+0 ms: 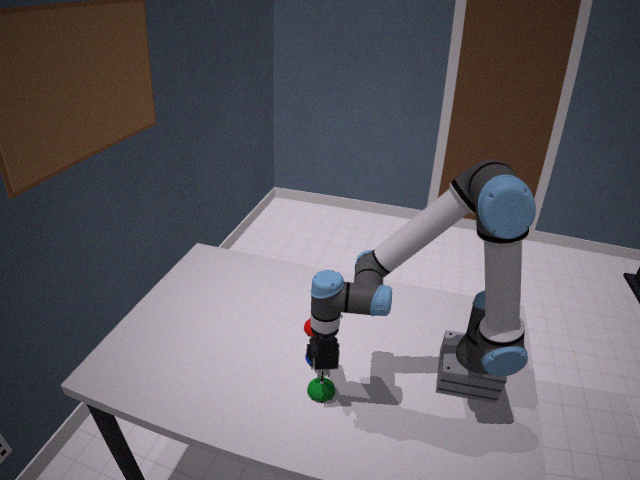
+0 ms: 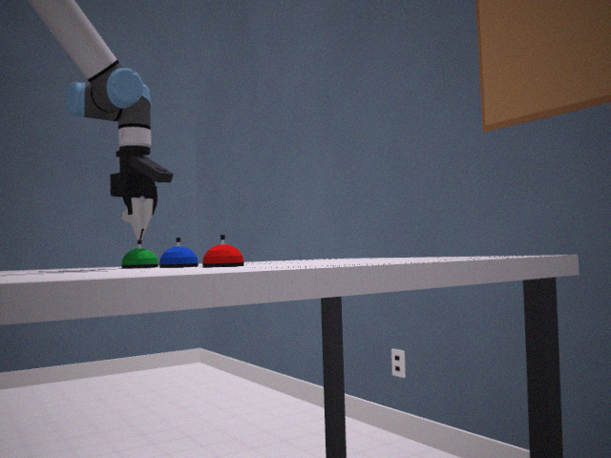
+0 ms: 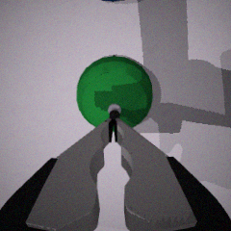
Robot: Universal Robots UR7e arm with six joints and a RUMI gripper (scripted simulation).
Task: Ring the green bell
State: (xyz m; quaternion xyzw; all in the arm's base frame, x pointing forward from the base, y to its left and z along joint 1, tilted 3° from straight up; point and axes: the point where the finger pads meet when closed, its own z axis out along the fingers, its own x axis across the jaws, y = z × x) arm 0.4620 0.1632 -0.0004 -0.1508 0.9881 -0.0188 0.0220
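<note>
The green bell point(image 1: 320, 390) stands on the white table, at the left end of a row of three in the side view point(image 2: 139, 258). It fills the middle of the wrist view point(image 3: 115, 91). My gripper point(image 2: 139, 235) is shut and empty, pointing straight down. Its fingertips are right over the green bell's small black button point(image 2: 139, 242) and seem to touch its top. In the wrist view the fingertips point(image 3: 114, 126) meet at the button point(image 3: 114, 115). The button still stands above the dome.
A blue bell point(image 2: 179, 256) stands right beside the green one, and a red bell point(image 2: 222, 255) beyond it. In the top view both are mostly hidden behind the wrist, the red one point(image 1: 307, 327) peeking out. The arm's base point(image 1: 473, 372) stands on the table to the right.
</note>
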